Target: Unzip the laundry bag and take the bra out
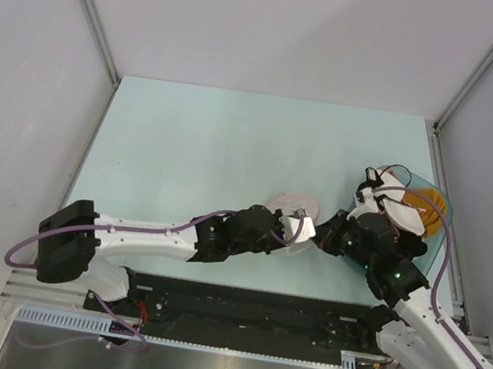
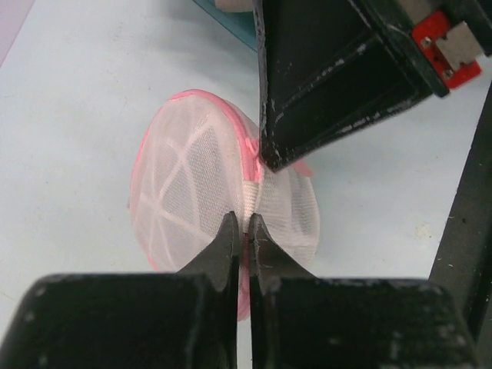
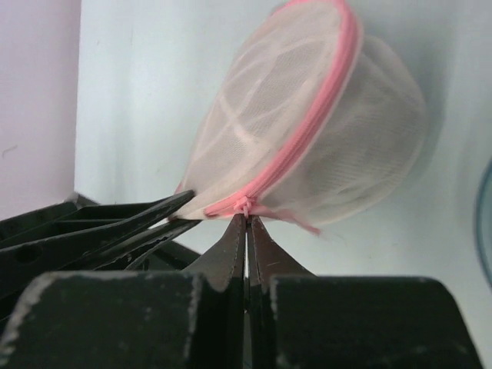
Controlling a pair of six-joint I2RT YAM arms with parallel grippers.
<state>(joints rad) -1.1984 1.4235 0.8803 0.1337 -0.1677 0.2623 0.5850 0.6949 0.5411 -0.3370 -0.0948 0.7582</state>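
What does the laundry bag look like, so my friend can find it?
On the pale green table, look where the left gripper and right gripper meet. They pinch a round white mesh laundry bag, pink-rimmed and see-through, unlike the teal basin of orange cloth.

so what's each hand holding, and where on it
Both hold the laundry bag. The right hand pinches it at the pink zipper, apparently the pull; the left hand pinches the seam between the domes.

A pale green table [image 1: 215, 143] is seen. A teal basin [image 1: 442, 230] holding orange cloth [image 1: 433, 201] is set at its right edge; the mesh laundry bag [image 1: 292, 202] is found near its front middle.
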